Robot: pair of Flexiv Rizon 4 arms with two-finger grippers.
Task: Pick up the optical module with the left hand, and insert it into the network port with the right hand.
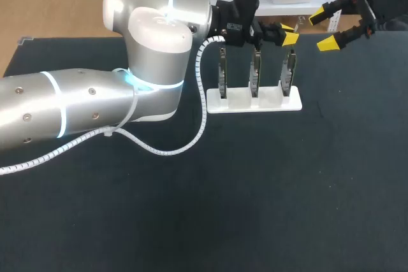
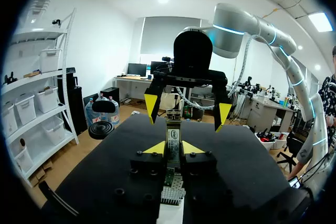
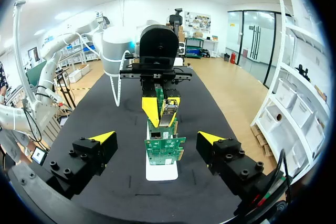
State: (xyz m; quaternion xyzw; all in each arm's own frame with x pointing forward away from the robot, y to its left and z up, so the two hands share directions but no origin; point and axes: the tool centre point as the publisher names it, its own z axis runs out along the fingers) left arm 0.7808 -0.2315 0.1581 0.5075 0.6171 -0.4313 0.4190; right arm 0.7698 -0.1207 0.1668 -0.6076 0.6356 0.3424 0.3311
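Two grippers: your left gripper (image 2: 173, 148) pinches the optical module (image 3: 168, 114) between its yellow tips. Your right gripper (image 1: 324, 28) stands spread wide and holds nothing, facing the left one from beyond the stand's right end.
Module position: held in the air just above the right-end board of the stand, near the far edge of the desk (image 1: 287, 189). You cannot tell whether it touches that board.
Module form: a slim, straight-sided bar with a pale metal shell and a dark label on one face.
Handling, judged: expect it to be light and rigid. The smooth shell may slide in a loose pinch, and the connector end is probably delicate.
Grip advice: take it across the two flat long sides of the body. Keep clear of the left tips, and leave the insertion end free.
Stand (image 1: 255, 101): a white, matte, rectangular block with slots, lying parallel to the far edge.
Boards (image 1: 255, 71): three green circuit boards standing upright in a row in the stand. They are thin and stiff, with small parts on their faces.
Network port: not clearly shown, and judged to sit on one of the boards.
Desk surface: a dark, dull, fine-textured covering.
Risk, judged: a skewed handover would tilt the module and could jam it at the port.
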